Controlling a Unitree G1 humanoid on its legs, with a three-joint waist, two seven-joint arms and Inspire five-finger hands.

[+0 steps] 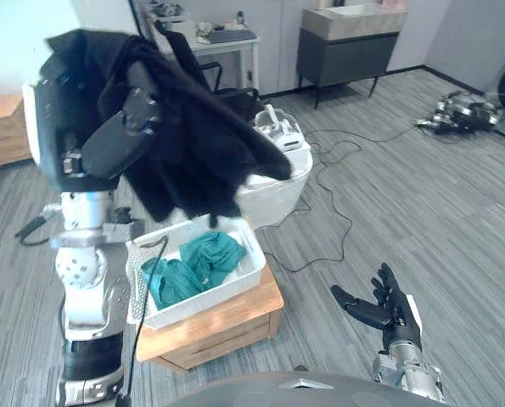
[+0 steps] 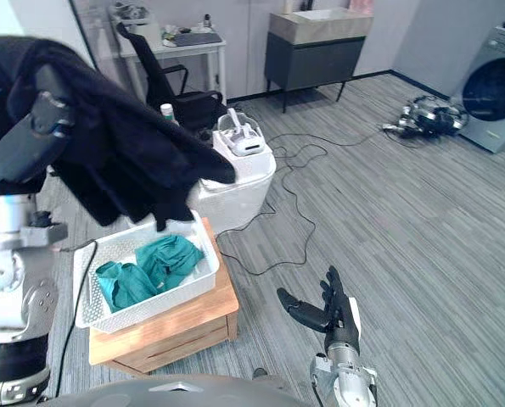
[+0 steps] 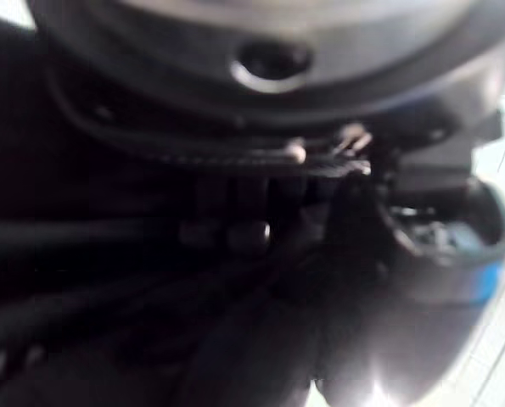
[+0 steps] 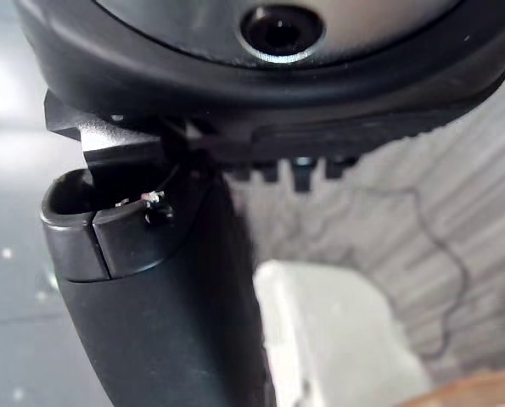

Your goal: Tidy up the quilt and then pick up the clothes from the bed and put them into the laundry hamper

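A black garment (image 1: 193, 144) hangs from my raised left hand (image 1: 120, 131), draped over the hand, its lower edge just above a white slatted hamper (image 1: 210, 298). In the left wrist view the fingers curl into the dark cloth (image 3: 150, 322). Teal clothes (image 1: 193, 263) lie bunched inside the hamper, which stands on a low wooden stand (image 1: 235, 322). Low on the right, my right hand (image 1: 388, 309) hovers over the floor, fingers straight and spread, holding nothing.
A white rounded unit (image 1: 277, 178) stands just behind the hamper. Farther back are a black office chair (image 2: 180, 93), a desk (image 1: 231, 41) and a dark cabinet (image 1: 345, 51). A device (image 1: 460, 114) lies on the floor at the far right, near a washing machine (image 2: 494, 85).
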